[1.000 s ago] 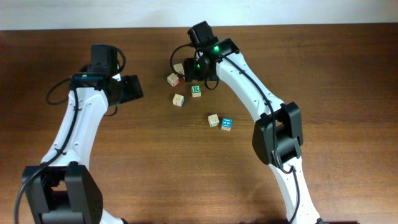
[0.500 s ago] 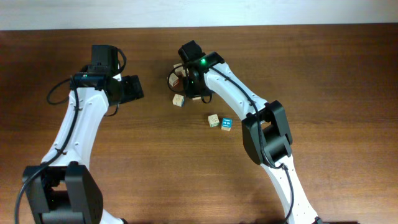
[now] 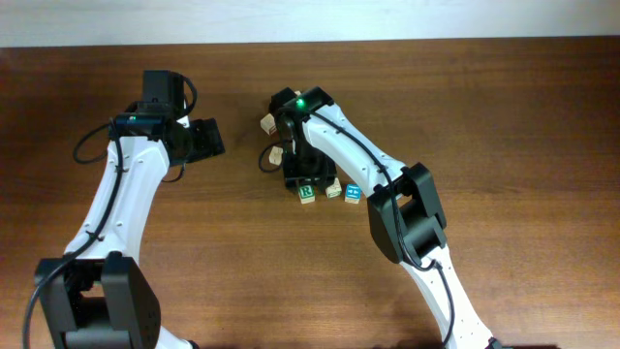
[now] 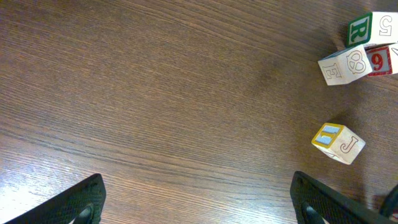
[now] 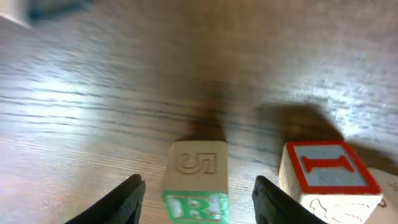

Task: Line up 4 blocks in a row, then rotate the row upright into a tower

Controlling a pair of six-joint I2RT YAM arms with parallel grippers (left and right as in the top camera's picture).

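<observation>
R block (image 3: 306,193) sits on bench (image 3: 504,116), green R face up; right claw (image 5: 200,193) straddles it, released; left claw (image 4: 199,199) released and empty.

The block with the green R (image 3: 306,193) sits flat on the table with its R face up; a pale wood block (image 3: 333,188) sits close beside it; the bright blue block (image 3: 353,194) comes next, so the pale one is between them in a short row; the other pale block (image 3: 275,154) lies apart from the row, partly hidden.
</observation>
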